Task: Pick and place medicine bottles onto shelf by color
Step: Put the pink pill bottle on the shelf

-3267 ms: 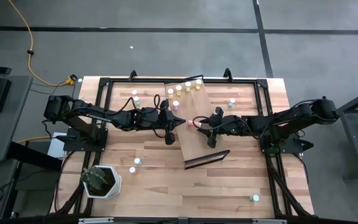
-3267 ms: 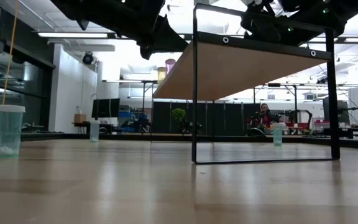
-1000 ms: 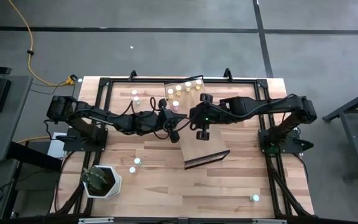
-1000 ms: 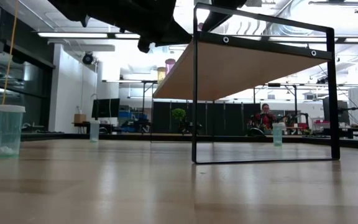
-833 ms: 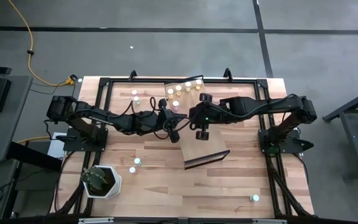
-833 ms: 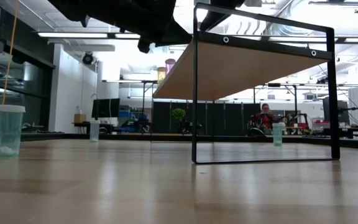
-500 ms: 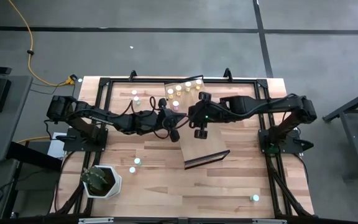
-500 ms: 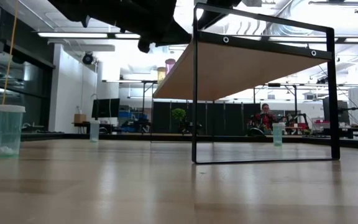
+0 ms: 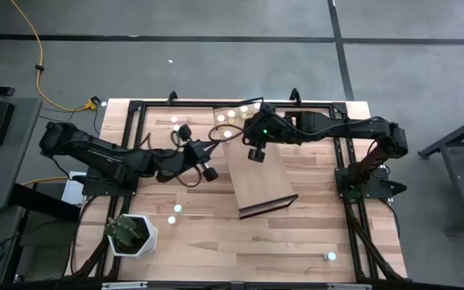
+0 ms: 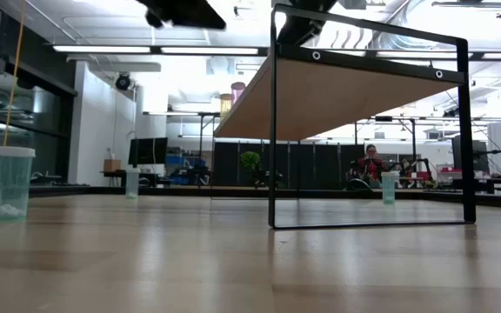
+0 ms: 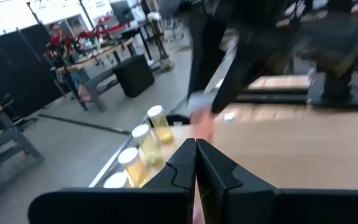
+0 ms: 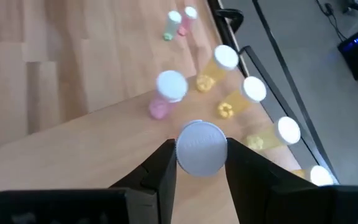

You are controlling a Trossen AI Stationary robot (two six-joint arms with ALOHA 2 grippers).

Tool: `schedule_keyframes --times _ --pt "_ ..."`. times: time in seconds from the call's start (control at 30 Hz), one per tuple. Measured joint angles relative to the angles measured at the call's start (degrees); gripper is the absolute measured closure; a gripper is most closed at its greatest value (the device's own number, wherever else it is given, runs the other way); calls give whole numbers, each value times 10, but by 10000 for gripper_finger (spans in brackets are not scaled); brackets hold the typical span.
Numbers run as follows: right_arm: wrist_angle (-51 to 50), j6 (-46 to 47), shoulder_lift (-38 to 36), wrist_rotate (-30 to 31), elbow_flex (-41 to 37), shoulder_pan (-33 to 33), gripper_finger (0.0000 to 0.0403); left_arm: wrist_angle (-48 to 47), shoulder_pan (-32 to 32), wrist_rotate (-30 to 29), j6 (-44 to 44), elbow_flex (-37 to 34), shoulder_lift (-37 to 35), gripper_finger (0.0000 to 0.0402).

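My right gripper (image 12: pixel 199 163) is over the far half of the shelf (image 9: pixel 262 179), shut on a white-capped medicine bottle (image 12: pixel 199 147) whose body the cap hides. Just ahead of it a pink bottle (image 12: pixel 165 93) and a row of yellow bottles (image 12: pixel 248 93) stand on the shelf's far end (image 9: pixel 236 113). My left gripper (image 11: pixel 196 163) is shut on nothing. It hangs over the table to the left of the shelf (image 9: pixel 206 161) and points at it. The shelf board is carried on a dark frame (image 10: pixel 368 224) that stands on the table. My right gripper pinches the bottle between its two fingers (image 12: pixel 160 163), one on either side just under the white cap (image 12: pixel 199 143). The fingers slant down from the table's right toward its far left. The cap faces the wrist camera. Whether the bottle's base touches the board is hidden.
Loose bottles stand on the table at the far left (image 9: pixel 176 124), the near left (image 9: pixel 175 213) and the near right (image 9: pixel 330 256). A white pot with a plant (image 9: pixel 131 234) sits at the near left corner. A black rail frame (image 9: pixel 135 109) borders the table.
My left gripper, still shut, has drawn back from the shelf toward the table's left edge and has risen. My right gripper has carried its bottle toward the far edge, up to the pink and yellow bottles on the shelf's far end.
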Motion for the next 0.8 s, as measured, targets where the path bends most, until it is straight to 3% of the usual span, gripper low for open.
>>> schedule_keyframes --times 0.4,0.8 --pt "15 -20 57 -6 0 -17 293 64 -14 73 -24 -113 -159 402" --pt "12 20 57 -46 0 -18 293 63 -10 85 -39 -121 -177 401"
